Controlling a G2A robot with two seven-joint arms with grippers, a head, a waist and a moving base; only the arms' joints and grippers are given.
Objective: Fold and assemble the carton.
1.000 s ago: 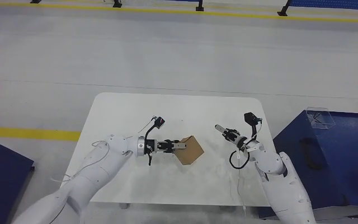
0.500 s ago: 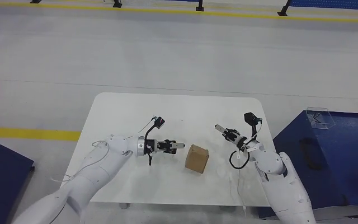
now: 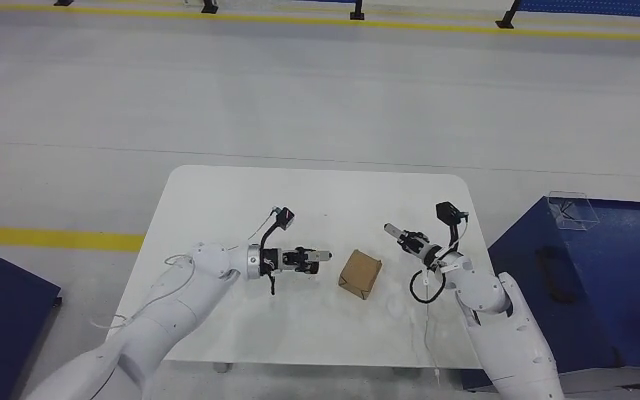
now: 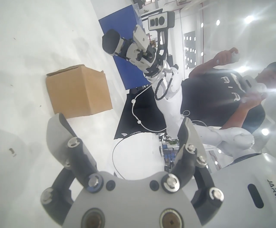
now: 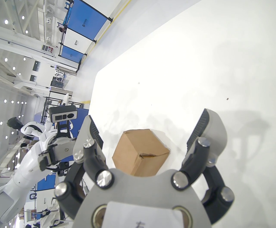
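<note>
Top view: carton (image 3: 360,274) sits on table (image 3: 300,195) between left end effector (image 3: 320,257) and right end effector (image 3: 390,229), both spread wide, empty.

Right gripper (image 5: 148,115): fingers spread wide, nothing between the pads, held above the white table (image 5: 183,64). Carton (image 5: 140,157): brown, closed into a box, standing on the table beyond the fingers and touching neither. One corner faces the camera; small gap at a seam on its near upper edge. Left arm (image 5: 28,170) beyond the carton, well apart from it. Blue panels (image 5: 86,19) in the room behind
</note>
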